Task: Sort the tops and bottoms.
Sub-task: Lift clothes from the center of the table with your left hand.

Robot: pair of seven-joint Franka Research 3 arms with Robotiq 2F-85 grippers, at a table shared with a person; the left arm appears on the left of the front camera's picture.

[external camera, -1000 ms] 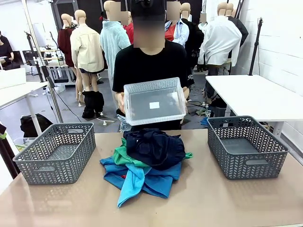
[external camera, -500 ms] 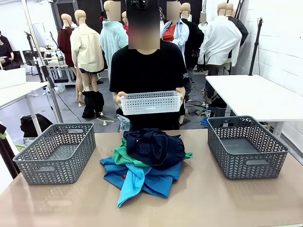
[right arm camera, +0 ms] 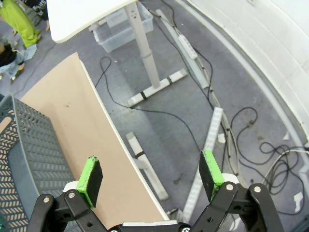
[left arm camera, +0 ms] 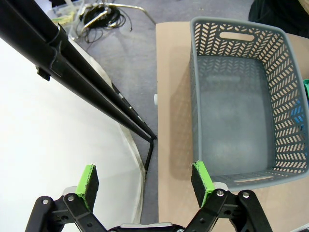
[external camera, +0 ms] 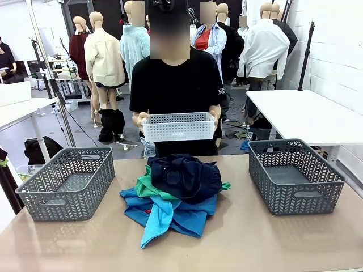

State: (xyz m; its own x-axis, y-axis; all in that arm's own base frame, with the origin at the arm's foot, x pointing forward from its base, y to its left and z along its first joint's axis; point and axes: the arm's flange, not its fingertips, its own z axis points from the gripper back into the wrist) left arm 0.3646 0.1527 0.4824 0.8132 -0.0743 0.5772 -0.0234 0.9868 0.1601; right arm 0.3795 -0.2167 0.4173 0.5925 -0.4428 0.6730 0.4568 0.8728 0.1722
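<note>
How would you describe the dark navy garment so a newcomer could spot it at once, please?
On the table, a heap of clothes lies between two grey baskets. The dark navy garment sits on top, toward the person. It is the darkest piece; those beneath are a green garment, a turquoise shirt and a medium blue shirt.

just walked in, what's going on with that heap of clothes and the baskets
Nothing is sorted yet. The clothes pile sits mid-table, the dark navy garment on top. The left grey basket and right grey basket are empty. A person across the table holds a white basket in both hands. The left gripper and right gripper are open, holding nothing.
</note>
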